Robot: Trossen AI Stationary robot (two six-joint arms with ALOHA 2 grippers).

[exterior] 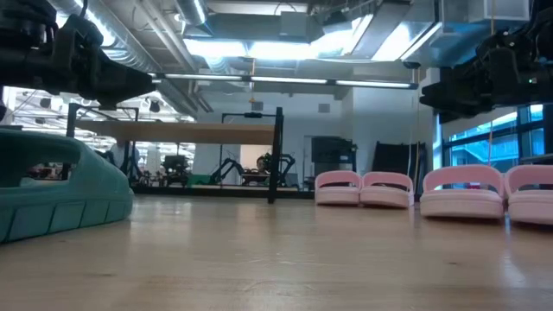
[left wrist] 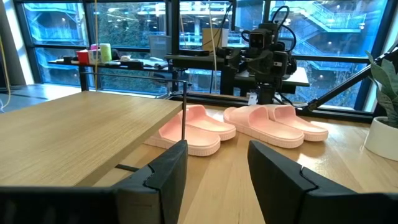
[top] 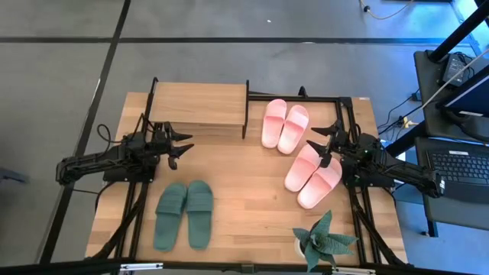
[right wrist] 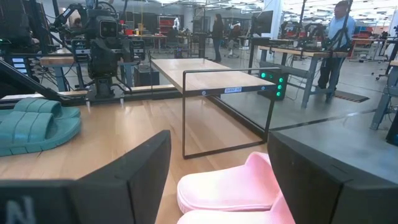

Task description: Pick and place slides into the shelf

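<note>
The shelf (top: pixel 199 107), a low rack with a light wood top on thin black legs, stands at the table's far left. One pink pair of slides (top: pixel 284 124) lies flat on its soles to the right of the shelf. A second pink pair (top: pixel 313 174) lies nearer, at the right. A dark green pair (top: pixel 185 214) lies at the near left. My left gripper (top: pixel 186 142) hovers open, level, in front of the shelf (left wrist: pixel 81 124). My right gripper (top: pixel 315 137) hovers open above the far end of the nearer pink pair (right wrist: pixel 230 186). Neither gripper touches anything.
A green potted plant (top: pixel 325 241) stands at the near right edge. Black frame rails (top: pixel 348 99) run along the table's sides and far right corner. Bare wood (top: pixel 244 176) lies between the green pair and the pink pairs. People stand in the room beyond (right wrist: pixel 339 25).
</note>
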